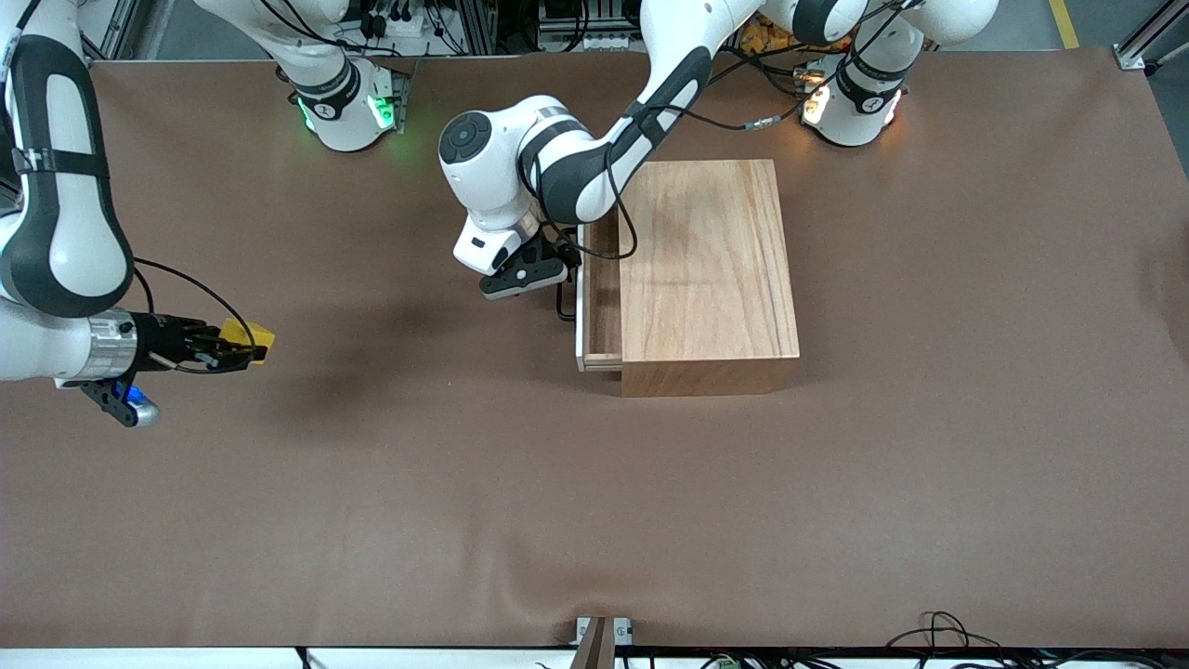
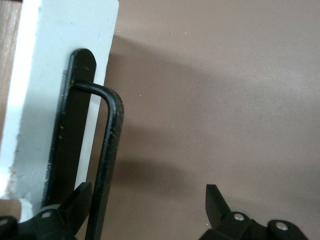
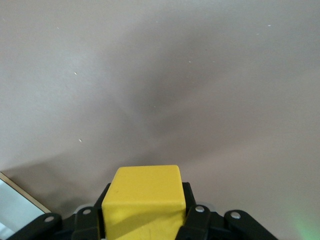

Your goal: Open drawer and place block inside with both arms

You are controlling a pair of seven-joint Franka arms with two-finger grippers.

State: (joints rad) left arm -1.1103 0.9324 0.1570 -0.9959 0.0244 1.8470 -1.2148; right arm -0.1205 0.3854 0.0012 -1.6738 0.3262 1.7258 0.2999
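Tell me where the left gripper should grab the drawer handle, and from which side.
Grip the long straight bar of the handle, coming from in front of the drawer, one finger each side. The bar stands off the white panel, leaving a gap for a finger. The left gripper is open, already straddling it.

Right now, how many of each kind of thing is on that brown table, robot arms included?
Robot arms: 2, the left gripper open at the drawer handle, the right gripper shut on the block
Wooden cabinets: 1, its drawer partly open
Yellow blocks: 1
Total: 4
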